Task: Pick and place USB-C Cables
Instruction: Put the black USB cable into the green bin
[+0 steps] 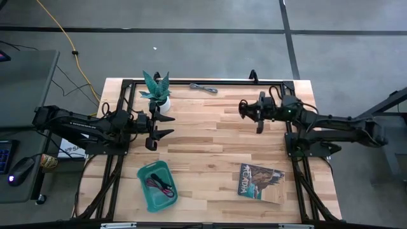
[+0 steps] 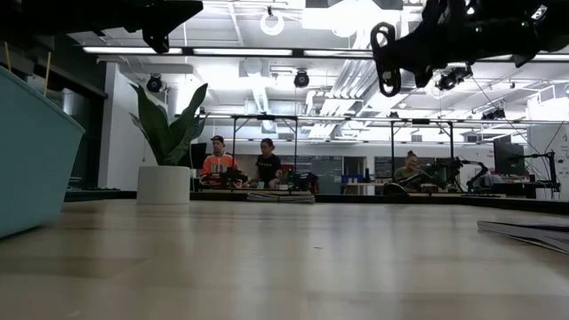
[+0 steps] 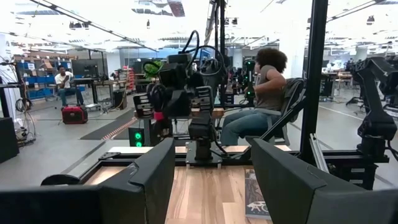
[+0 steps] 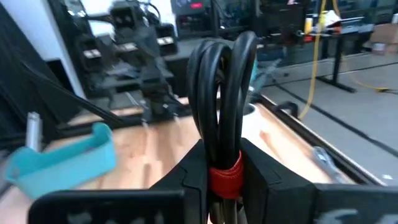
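My right gripper (image 1: 253, 112) hovers above the table's far right part and is shut on the black cable bundle with a red band (image 4: 222, 99), which also shows high in the low view (image 2: 386, 59). The grey cable (image 1: 203, 88) lies flat on the wood by the far edge. The maroon-purple cable (image 1: 159, 185) lies inside the teal tray (image 1: 145, 172) near the front left. My left gripper (image 1: 168, 125) is open and empty above the table's left part, beside the plant; its fingers frame the left wrist view (image 3: 211, 186). My right gripper pinches the black bundle between its two fingers at the red-banded part (image 4: 225, 176). The fingers reach level, pointing toward the table's left. The coil's loops (image 4: 219, 74) stick out past the fingertips, and the whole bundle is lifted clear of the table.
A potted plant in a white pot (image 1: 157, 95) stands at the far left, close to my left gripper. A magazine (image 1: 261, 181) lies flat at the near right. Bare wood stretches across the table's middle. People sit at benches in the room beyond.
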Motion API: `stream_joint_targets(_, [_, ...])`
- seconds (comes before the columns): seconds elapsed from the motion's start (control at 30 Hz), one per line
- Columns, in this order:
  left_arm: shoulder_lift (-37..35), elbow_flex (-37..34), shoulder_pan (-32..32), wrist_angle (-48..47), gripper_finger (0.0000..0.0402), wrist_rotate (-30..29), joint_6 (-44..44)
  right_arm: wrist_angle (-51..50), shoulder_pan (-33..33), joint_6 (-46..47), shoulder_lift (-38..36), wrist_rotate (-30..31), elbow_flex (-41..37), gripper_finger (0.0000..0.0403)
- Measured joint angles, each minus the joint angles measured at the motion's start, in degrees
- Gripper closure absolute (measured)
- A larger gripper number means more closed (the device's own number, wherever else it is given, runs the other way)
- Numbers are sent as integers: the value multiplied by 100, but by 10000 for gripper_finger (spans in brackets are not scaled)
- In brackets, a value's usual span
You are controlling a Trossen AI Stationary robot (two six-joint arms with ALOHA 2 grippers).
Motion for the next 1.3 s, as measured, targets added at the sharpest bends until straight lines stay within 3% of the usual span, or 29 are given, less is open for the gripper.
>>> stream_joint_targets(0.4, [0, 0, 0, 14, 210, -111, 1, 112, 894, 92, 0, 354, 16, 359])
stream_joint_targets(0.73, [0, 0, 0, 90, 210, -204, -365, 1071, 1868, 178, 711, 429, 25, 359])
stream_joint_targets(1.03, [0, 2, 0, 46, 210, -470, -754, 1209, 1933, -110, 824, 931, 29, 359])
stream_joint_targets(1.3, [0, 1, 0, 22, 210, -469, -753, 1146, 1934, -168, 824, 898, 29, 359])
